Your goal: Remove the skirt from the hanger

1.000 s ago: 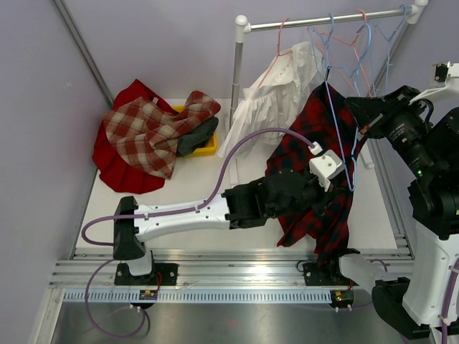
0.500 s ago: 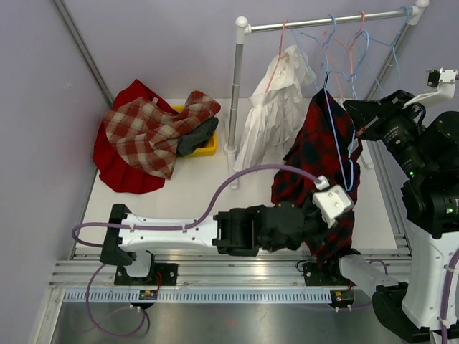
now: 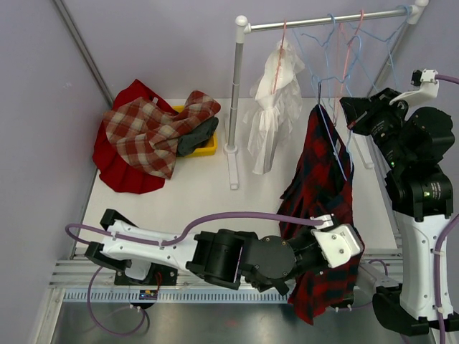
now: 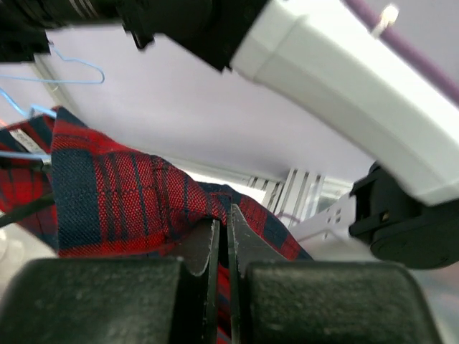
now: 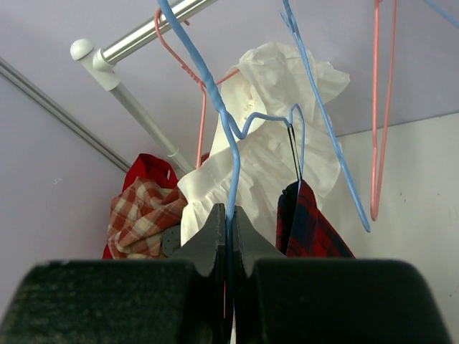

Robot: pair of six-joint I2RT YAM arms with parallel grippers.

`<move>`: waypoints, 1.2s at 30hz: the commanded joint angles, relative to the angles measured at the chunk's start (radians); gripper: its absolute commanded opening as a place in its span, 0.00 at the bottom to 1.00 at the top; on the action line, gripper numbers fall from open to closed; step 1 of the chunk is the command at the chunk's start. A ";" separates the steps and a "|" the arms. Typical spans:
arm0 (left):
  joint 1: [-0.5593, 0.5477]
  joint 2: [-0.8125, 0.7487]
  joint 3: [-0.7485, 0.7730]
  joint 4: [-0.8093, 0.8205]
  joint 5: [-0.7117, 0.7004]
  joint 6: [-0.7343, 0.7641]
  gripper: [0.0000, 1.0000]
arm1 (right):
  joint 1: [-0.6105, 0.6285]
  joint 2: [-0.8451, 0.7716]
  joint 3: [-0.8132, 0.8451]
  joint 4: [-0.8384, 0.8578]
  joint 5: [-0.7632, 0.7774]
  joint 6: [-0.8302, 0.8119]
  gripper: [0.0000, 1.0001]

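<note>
A red and navy plaid skirt (image 3: 319,186) hangs from a blue wire hanger (image 3: 332,143) in front of the rail, and its lower part is drawn down past the table's near edge. My left gripper (image 3: 315,259) is shut on a fold of the skirt (image 4: 115,201), and the cloth shows between its closed jaws (image 4: 223,229). My right gripper (image 3: 346,113) is shut on the blue hanger's wire (image 5: 231,158), which rises out of its jaws (image 5: 229,215). The skirt's top (image 5: 308,222) hangs just left of them.
A white garment (image 3: 272,107) hangs on a pink hanger from the metal rack (image 3: 235,107). Several bare blue and pink hangers (image 3: 351,43) crowd the rail. A heap of tan plaid and red clothes (image 3: 150,132) covers a yellow bin (image 3: 208,147) at far left.
My left gripper closed on the skirt and pulled it toward the near edge, stretching it downward. The right arm has lowered the hanger. The white garment has swung back.
</note>
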State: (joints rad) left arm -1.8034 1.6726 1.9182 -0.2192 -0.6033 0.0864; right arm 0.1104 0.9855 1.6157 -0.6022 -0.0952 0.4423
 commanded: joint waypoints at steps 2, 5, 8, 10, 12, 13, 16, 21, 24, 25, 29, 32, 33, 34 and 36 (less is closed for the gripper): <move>-0.031 -0.065 -0.057 -0.032 0.007 -0.043 0.00 | -0.002 0.054 0.091 0.157 0.009 -0.034 0.00; -0.019 -0.096 -0.244 -0.025 -0.032 -0.149 0.00 | -0.002 0.093 0.203 0.096 -0.029 -0.036 0.00; 0.068 -0.137 -0.394 0.020 -0.015 -0.255 0.00 | -0.002 0.099 0.280 0.003 -0.070 -0.010 0.00; 0.158 -0.178 -0.442 0.052 0.002 -0.270 0.00 | -0.002 0.056 0.262 -0.034 -0.089 0.030 0.00; 0.222 -0.192 -0.446 0.067 0.031 -0.257 0.00 | -0.002 -0.019 0.192 -0.082 -0.113 0.067 0.00; 0.283 -0.186 -0.430 0.054 0.037 -0.246 0.00 | -0.002 -0.043 0.170 -0.100 -0.121 0.075 0.00; 0.396 -0.153 -0.323 0.012 0.033 -0.182 0.00 | -0.002 -0.122 0.118 -0.223 -0.164 0.084 0.00; 0.571 -0.059 -0.083 -0.037 0.062 -0.099 0.00 | 0.000 -0.254 0.015 -0.404 -0.147 0.073 0.00; 0.646 0.039 0.132 -0.110 0.071 -0.096 0.00 | -0.002 -0.287 0.010 -0.481 -0.143 0.079 0.00; 0.660 0.071 0.234 -0.168 0.076 -0.096 0.00 | 0.000 -0.292 0.018 -0.517 -0.133 0.081 0.00; 0.711 0.173 0.370 -0.265 0.071 -0.094 0.00 | 0.000 -0.282 0.114 -0.639 -0.092 0.084 0.00; 0.756 0.171 0.332 -0.279 0.069 -0.093 0.00 | -0.002 -0.234 0.269 -0.757 -0.090 0.096 0.00; 0.763 0.165 0.315 -0.279 0.069 -0.099 0.00 | 0.000 -0.223 0.304 -0.757 -0.092 0.104 0.00; 0.769 0.154 0.299 -0.287 0.063 -0.106 0.00 | 0.000 -0.209 0.343 -0.790 -0.092 0.105 0.00; 0.770 0.118 0.216 -0.281 0.068 -0.134 0.00 | 0.000 -0.179 0.412 -0.795 -0.103 0.105 0.00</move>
State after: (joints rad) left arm -1.0443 1.8389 2.1883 -0.5201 -0.5453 -0.0319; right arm 0.1104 0.7666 1.9186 -1.3472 -0.1955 0.5316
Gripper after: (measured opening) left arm 0.022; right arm 0.030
